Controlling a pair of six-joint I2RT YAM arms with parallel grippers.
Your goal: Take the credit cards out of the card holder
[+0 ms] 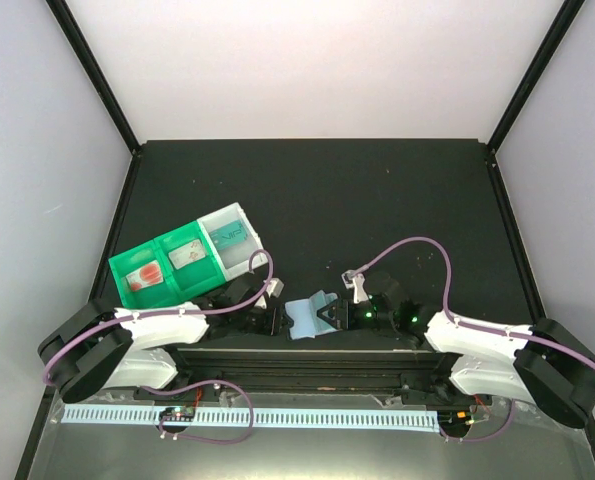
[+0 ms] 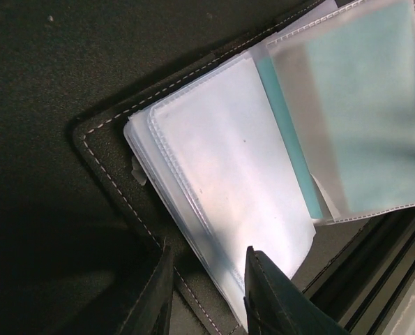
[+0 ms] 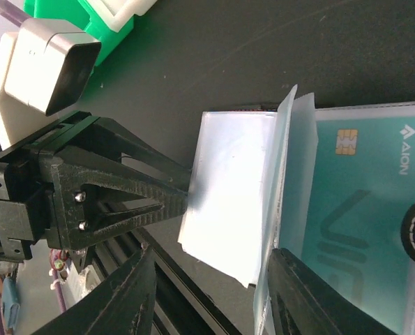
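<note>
Spread card holder at 6 o'clock edge of table, btwn grippers.
L gripper jaws apart at 9 o'clock flap; R gripper jaws apart astride 3 o'clock flap; teal card in pocket.

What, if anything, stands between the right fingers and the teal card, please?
The card holder's own translucent pocket covers the teal card, and a frosted page stands up beside it, between the right fingers. Nothing else visible is in the way.
</note>
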